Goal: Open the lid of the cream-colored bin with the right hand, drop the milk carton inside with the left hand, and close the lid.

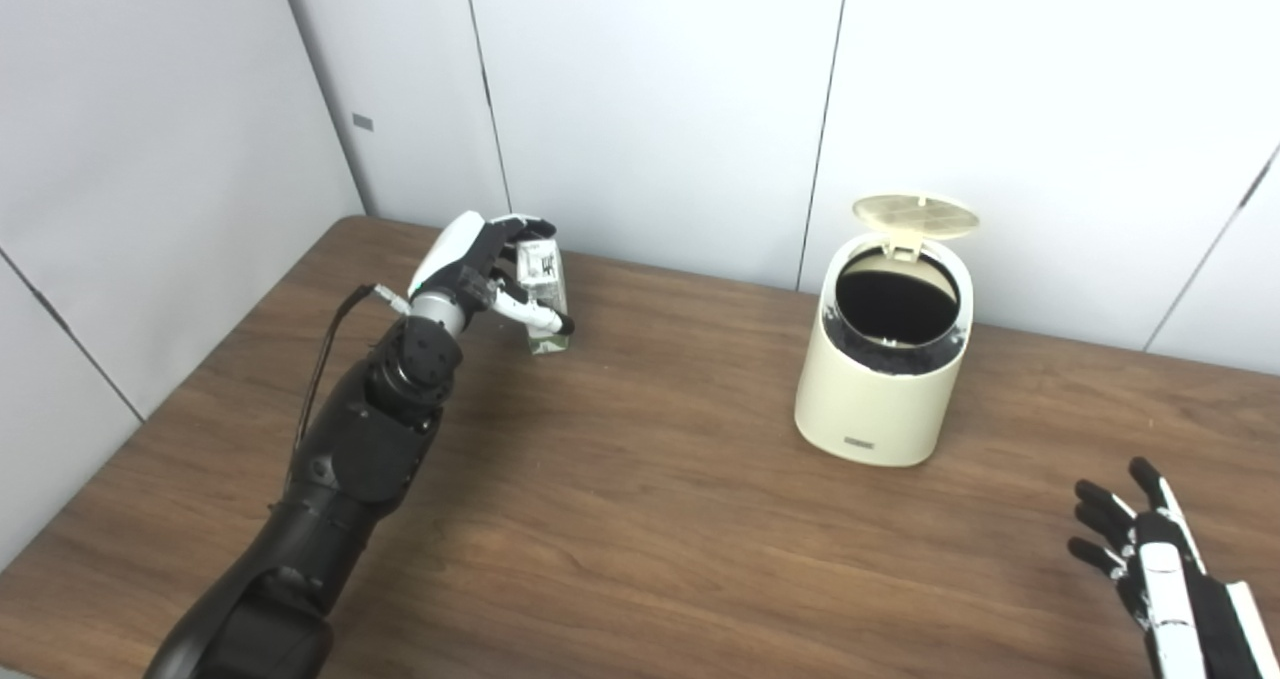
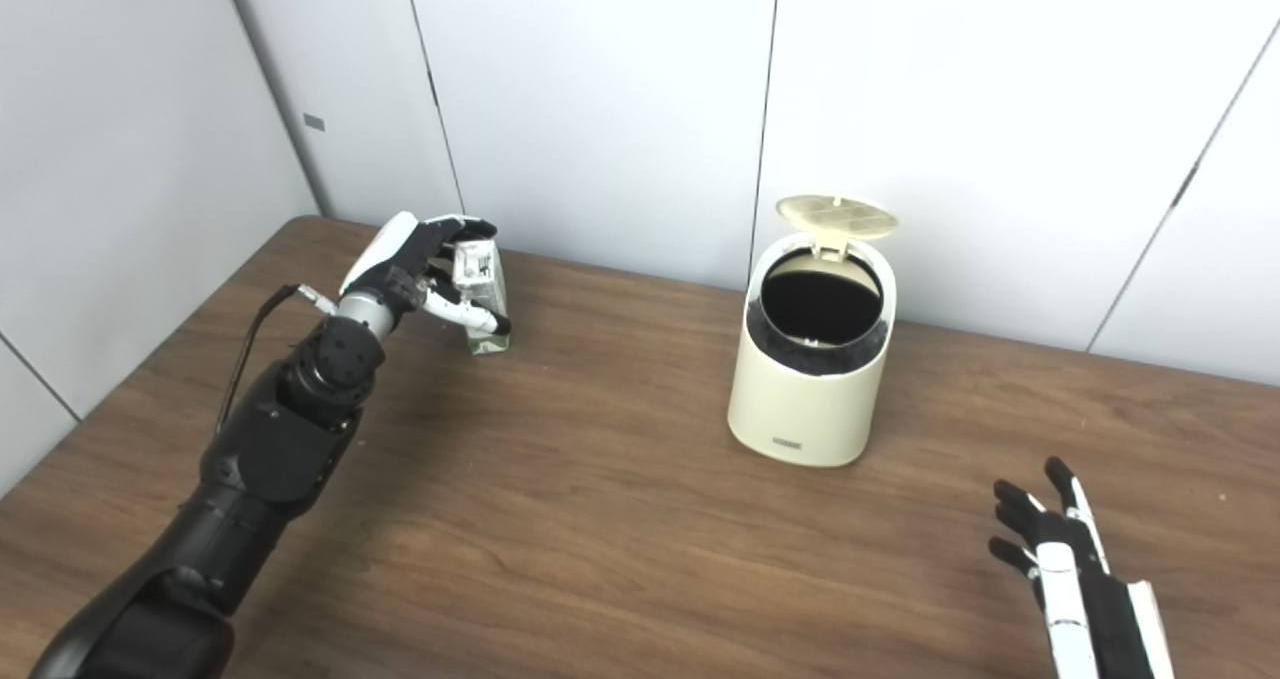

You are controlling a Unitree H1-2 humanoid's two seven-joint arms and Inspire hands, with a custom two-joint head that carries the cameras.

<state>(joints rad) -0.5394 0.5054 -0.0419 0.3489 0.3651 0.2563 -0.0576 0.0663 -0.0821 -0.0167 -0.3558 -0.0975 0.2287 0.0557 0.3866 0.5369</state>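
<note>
Right hand (image 1: 1160,559) partly cut off; left hand (image 1: 480,269) hides much of milk carton (image 1: 545,304).

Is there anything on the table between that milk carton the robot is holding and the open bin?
No. Between the milk carton in the left hand and the cream-colored bin there is only bare wooden table. Both eye views show this.

Left eye: my head, angled down at the bench (image 1: 640,479).
Right eye: just beside it, same aim.
Shared: nearly everything, bench to wall.
</note>
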